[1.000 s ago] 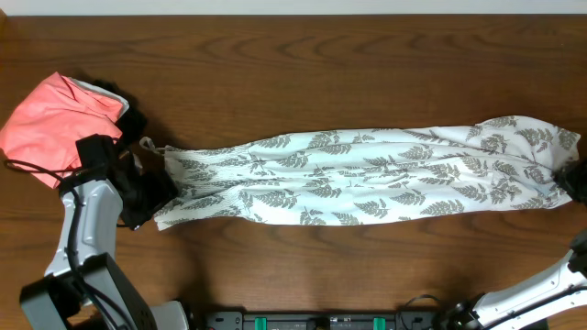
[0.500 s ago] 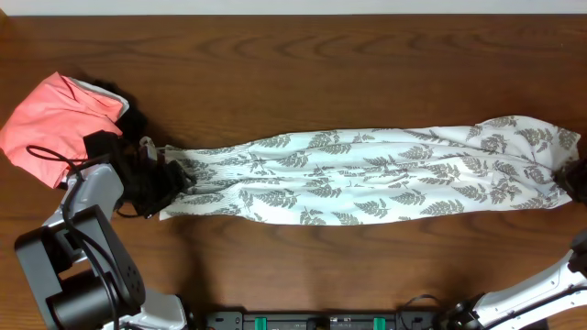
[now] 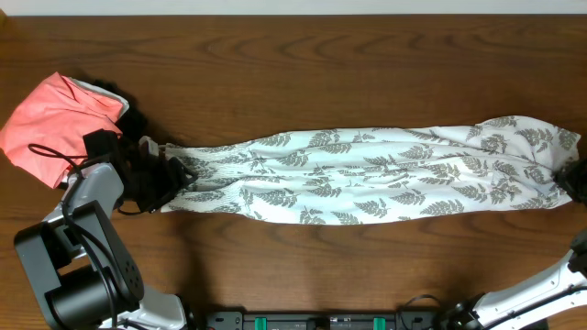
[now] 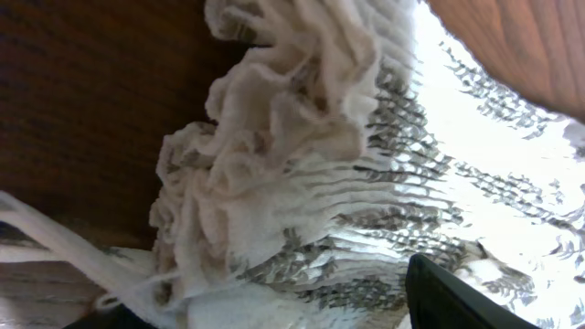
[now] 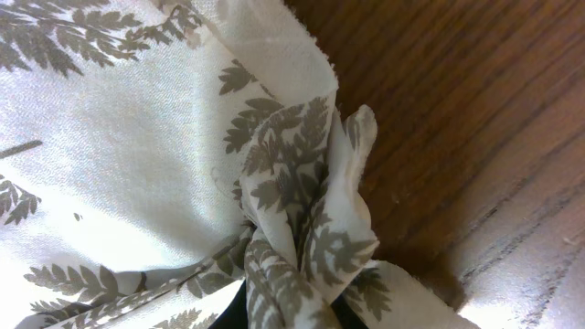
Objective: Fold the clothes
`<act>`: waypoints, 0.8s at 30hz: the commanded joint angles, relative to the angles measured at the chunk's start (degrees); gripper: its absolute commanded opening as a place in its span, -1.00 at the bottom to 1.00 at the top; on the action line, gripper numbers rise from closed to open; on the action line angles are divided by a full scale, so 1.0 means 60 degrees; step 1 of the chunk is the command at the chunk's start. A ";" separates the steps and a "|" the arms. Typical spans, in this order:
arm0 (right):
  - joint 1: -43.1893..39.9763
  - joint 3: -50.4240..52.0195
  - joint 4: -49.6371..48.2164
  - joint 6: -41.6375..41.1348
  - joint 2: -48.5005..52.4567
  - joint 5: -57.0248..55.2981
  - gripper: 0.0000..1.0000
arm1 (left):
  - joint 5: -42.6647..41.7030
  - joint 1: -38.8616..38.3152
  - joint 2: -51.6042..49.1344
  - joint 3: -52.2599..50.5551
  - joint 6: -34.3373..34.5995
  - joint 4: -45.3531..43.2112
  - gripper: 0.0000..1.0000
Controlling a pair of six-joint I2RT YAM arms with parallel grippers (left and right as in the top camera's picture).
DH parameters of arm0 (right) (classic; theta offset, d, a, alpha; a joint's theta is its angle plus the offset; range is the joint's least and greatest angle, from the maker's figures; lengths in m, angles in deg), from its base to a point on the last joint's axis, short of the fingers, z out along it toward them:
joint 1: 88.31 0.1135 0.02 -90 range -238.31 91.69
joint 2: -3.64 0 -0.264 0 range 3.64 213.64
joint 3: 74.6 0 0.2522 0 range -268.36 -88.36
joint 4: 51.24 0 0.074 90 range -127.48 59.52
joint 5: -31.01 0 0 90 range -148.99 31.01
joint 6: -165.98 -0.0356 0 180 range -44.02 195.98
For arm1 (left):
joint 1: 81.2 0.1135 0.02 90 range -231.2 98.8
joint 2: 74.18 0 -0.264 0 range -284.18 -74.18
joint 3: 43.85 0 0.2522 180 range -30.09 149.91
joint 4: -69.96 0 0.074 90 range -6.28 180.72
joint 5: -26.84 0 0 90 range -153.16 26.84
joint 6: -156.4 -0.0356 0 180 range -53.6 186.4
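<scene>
Where the right hand (image 3: 567, 180) pinches it, the dress (image 3: 367, 174) bunches.

- Coral-pink folded fabric garment (image 3: 55, 119): a rumpled mound at the far left of the table, with a thin pale-grey edge showing along its upper right side.
- Black garment (image 3: 131, 117): mostly hidden, it pokes out from under the pink one's right edge and touches it.
- Dark brown wood-grain table (image 3: 293, 73): carries both garments, its grain runs left to right, and its surface is glossy.
- Pale strip (image 3: 293, 6): runs along the table's far edge; can't tell what it is.
</scene>
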 commanded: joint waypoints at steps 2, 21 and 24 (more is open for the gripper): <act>0.0087 0.0186 0.0146 0.0127 0.0310 -0.0080 -0.88 | 0.0474 0.0160 -0.0087 -0.0251 0.0204 0.0018 0.54; 0.0087 0.0186 0.0138 0.0149 0.0310 -0.0076 -0.88 | 0.2357 0.0783 0.1785 -0.0266 0.1577 0.0619 0.88; 0.0084 0.0186 0.0142 0.0149 0.0310 -0.0076 -0.88 | 0.2346 0.0783 0.1344 -0.0273 0.1872 0.0401 0.89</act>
